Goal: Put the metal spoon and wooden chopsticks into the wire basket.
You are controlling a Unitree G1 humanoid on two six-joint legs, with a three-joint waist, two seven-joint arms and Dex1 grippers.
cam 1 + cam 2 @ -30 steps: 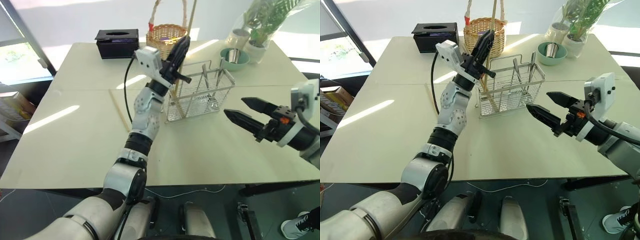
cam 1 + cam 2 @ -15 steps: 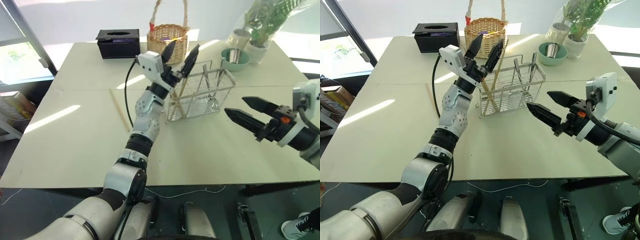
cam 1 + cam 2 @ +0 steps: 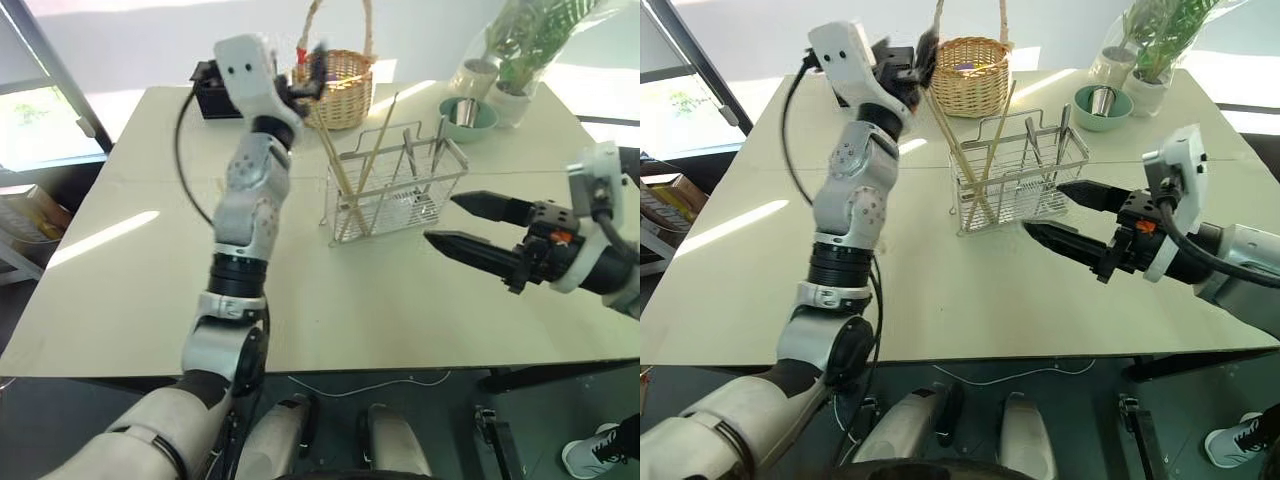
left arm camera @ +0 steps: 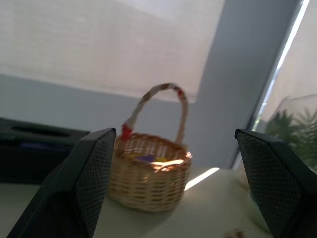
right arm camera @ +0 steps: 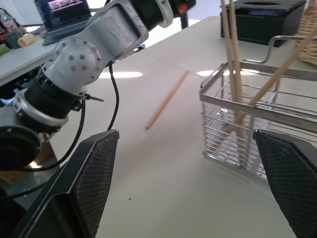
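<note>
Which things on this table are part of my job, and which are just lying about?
Job: wire basket; chopsticks in it; one chopstick on the table; metal utensils in the basket.
Lying about: wicker basket; black tissue box; green bowl; potted plant.

Silver-grey jointed arms, black cable looping along left arm, white wrist housings, black tapered fingers, orange accent.

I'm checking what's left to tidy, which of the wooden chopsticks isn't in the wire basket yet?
The chopstick lying flat on the table, on the robot's left of the wire basket. The other chopsticks stand leaning inside the basket.
</note>
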